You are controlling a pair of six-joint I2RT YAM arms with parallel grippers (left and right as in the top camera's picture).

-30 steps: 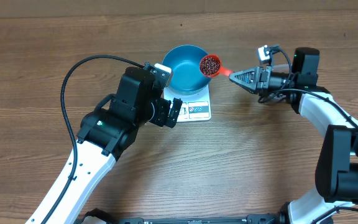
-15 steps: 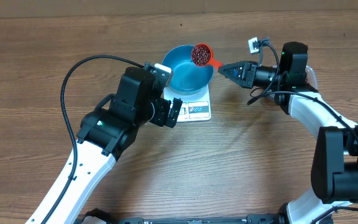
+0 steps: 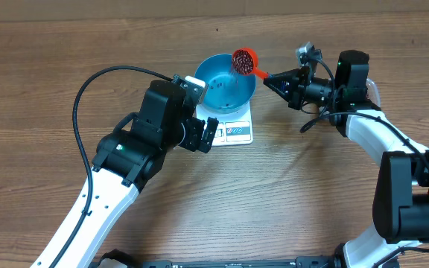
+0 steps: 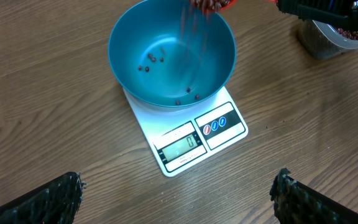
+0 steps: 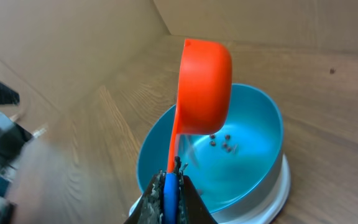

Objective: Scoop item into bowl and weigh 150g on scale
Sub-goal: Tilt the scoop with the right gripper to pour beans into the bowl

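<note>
Right gripper [image 3: 272, 77]: jaws pressed together on the handle of the orange scoop [image 3: 243, 59]. The scoop is tipped steeply above the far rim of the blue bowl [image 3: 226, 95].

Beans [image 4: 157, 59]: a few lie scattered on the bowl floor, and blurred streaks fall beneath the scoop in the left wrist view.

The bowl sits on the scale [image 4: 191, 140]. The display faces the left arm, and its digits are too small to read with confidence.

Left gripper [image 3: 203, 135]: spread wide and holding nothing, just beside the scale's display edge.

Step in hand: emptying a scoopful into the bowl. Judged early, since the bowl is nearly bare and likely far short of target.

Next move calls for finishing the tip with the scoop over the bowl. Then it returns to the clear tub [image 4: 328, 37] for more. Later scoops should be smaller and checked against the display.
</note>
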